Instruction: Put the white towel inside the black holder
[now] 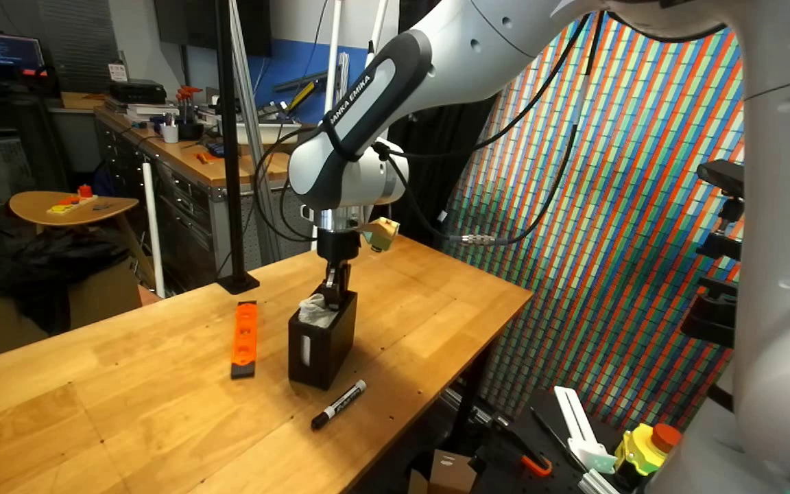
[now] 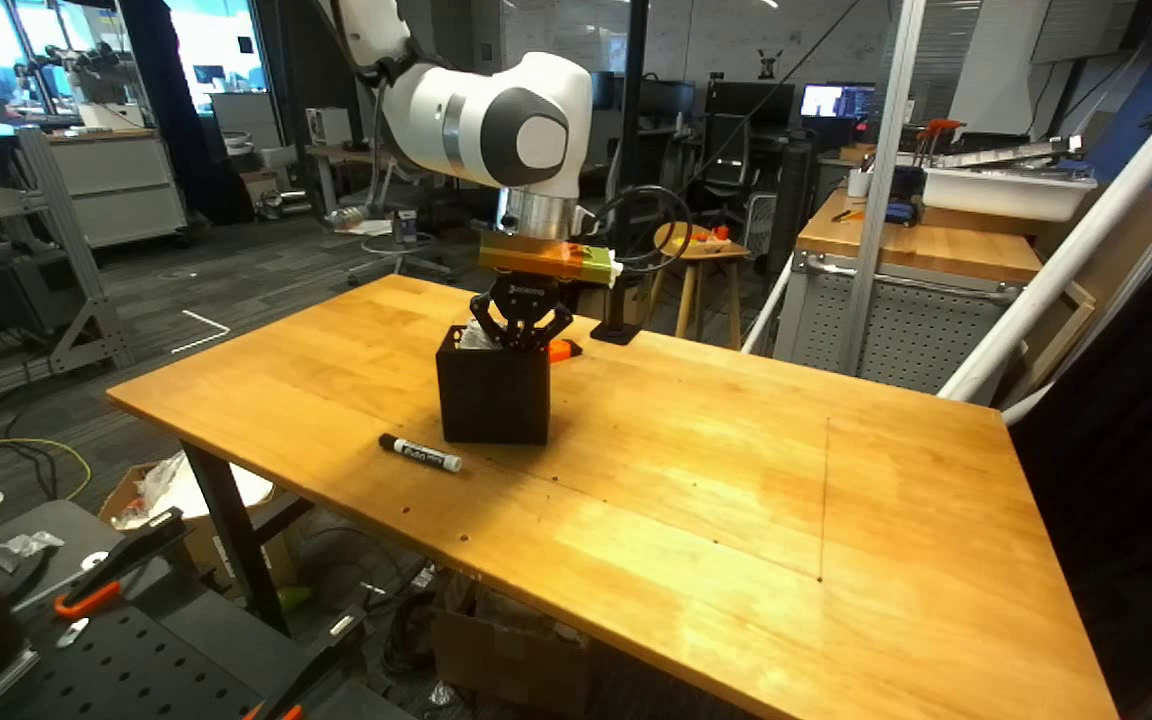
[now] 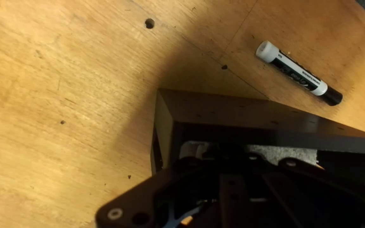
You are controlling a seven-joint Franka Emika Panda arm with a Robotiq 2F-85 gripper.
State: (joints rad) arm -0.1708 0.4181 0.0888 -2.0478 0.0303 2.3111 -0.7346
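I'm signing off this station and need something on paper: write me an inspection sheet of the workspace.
Surface: wooden table, with small holes.
Job's things: holder upright on the table; towel bunched in its mouth, part sticking out of the top.
Clutter: marker and orange tool, both lying apart from the holder.
Grippers: jaws shut, at the holder's mouth; whether they touch the towel is unclear.
Cables: cables loop in the air beside the arm.
Surroundings: striped backdrop, bench, stool.

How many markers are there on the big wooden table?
1: the black-and-white marker lies beside the black holder, not touching it. Another could be hidden inside the holder.
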